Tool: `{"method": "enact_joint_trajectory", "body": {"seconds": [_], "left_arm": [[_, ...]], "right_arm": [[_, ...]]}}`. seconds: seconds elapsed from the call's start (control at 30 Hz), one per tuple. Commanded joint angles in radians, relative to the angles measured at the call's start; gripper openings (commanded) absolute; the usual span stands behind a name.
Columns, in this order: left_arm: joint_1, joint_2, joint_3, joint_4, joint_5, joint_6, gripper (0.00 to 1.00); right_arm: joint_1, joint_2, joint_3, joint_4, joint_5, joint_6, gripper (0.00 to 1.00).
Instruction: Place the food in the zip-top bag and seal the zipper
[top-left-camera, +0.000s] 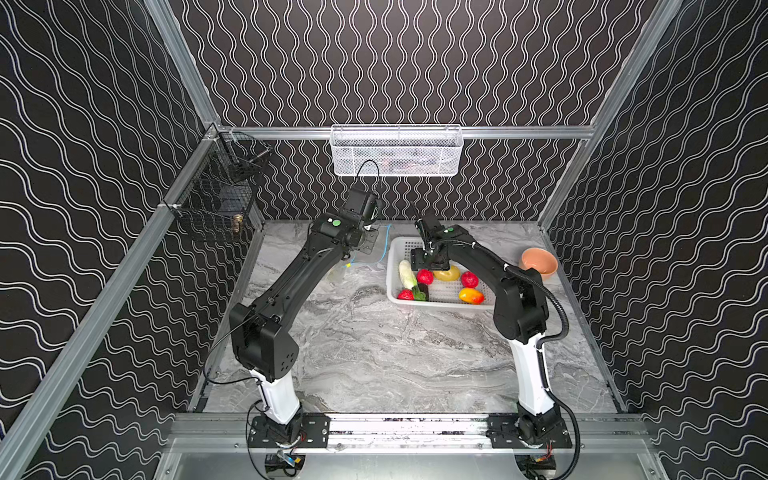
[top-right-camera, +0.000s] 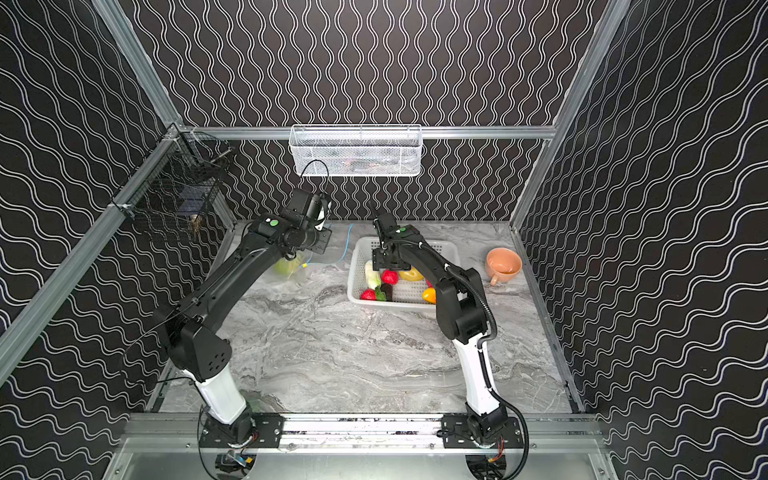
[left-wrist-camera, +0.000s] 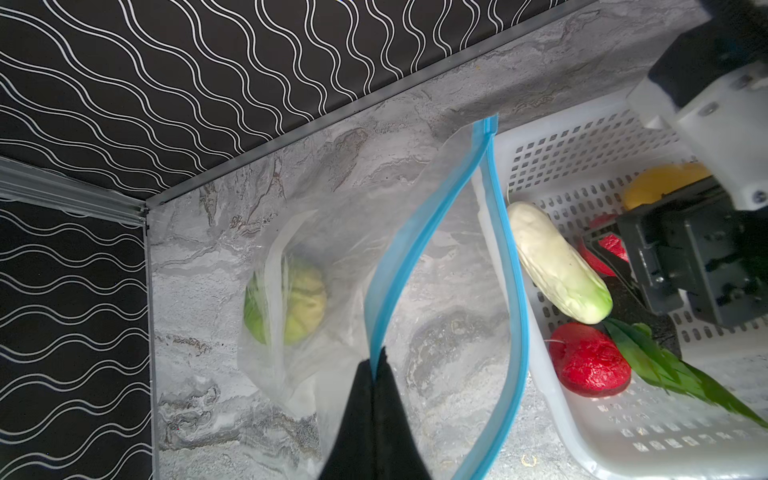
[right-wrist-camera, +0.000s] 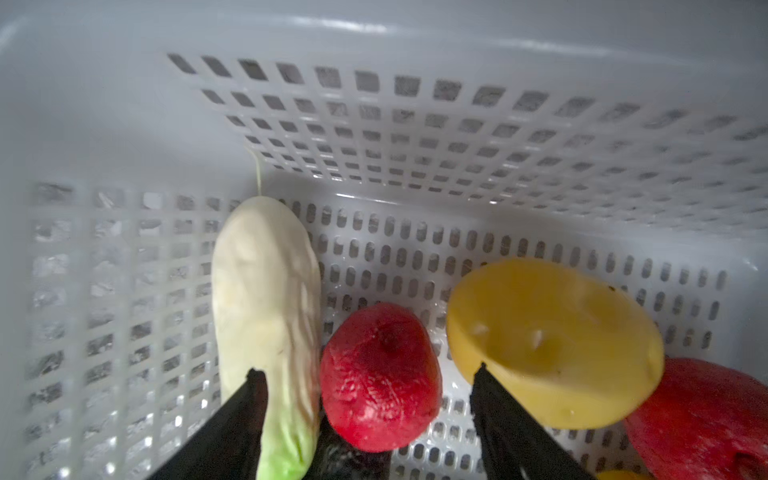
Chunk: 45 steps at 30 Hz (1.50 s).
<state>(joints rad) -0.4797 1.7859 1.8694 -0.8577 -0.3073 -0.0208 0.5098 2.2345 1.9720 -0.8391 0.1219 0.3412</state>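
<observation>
The clear zip-top bag (left-wrist-camera: 332, 232) lies on the marble beside the basket, with a ribbed green melon (left-wrist-camera: 291, 305) inside it. My left gripper (left-wrist-camera: 376, 365) is shut on one side of the light-blue zipper (left-wrist-camera: 419, 237), and the bag's mouth gapes. My right gripper (right-wrist-camera: 369, 371) is down in the white perforated basket (right-wrist-camera: 124, 104). It is open, and its fingers straddle a red strawberry (right-wrist-camera: 380, 378) without touching it. A white radish (right-wrist-camera: 266, 299) and a yellow lemon (right-wrist-camera: 552, 340) flank that strawberry. In a top view, a mango (top-left-camera: 471, 296), an eggplant (top-left-camera: 423, 290) and two more strawberries (top-left-camera: 469, 279) also lie in the basket.
A peach cup (top-left-camera: 538, 261) stands to the right of the basket (top-left-camera: 436, 305), near the right wall. A white wire basket (top-left-camera: 395, 151) hangs on the back rail and a black wire basket (top-left-camera: 216, 199) on the left rail. The bag's yellowish tab (top-left-camera: 349, 264) shows under the left wrist.
</observation>
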Motion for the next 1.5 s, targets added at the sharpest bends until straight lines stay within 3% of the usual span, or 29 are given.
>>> {"method": "enact_joint_trajectory", "body": {"seconds": [0.0, 0.27, 0.67, 0.77, 0.9, 1.47], "left_arm": [[0.0, -0.011, -0.002, 0.01, 0.003, 0.001, 0.0], [0.001, -0.015, -0.012, 0.017, 0.001, 0.0, 0.0], [0.001, -0.029, -0.017, 0.021, -0.007, 0.004, 0.0], [0.001, -0.024, -0.019, 0.022, -0.012, -0.002, 0.0], [0.001, -0.016, -0.012, 0.018, -0.022, -0.014, 0.0], [0.001, -0.012, -0.015, 0.018, -0.015, -0.013, 0.0]], "right_arm": [[0.001, 0.015, -0.003, -0.041, 0.032, 0.02, 0.76], [-0.001, 0.04, -0.016, -0.044, 0.042, 0.03, 0.72], [-0.002, 0.022, -0.057, -0.011, 0.05, 0.036, 0.49], [-0.003, 0.006, -0.07, 0.001, 0.049, 0.035, 0.37], [-0.011, -0.002, -0.073, -0.005, 0.048, 0.037, 0.3], [-0.052, -0.086, -0.11, 0.027, -0.01, 0.067, 0.21]]}}
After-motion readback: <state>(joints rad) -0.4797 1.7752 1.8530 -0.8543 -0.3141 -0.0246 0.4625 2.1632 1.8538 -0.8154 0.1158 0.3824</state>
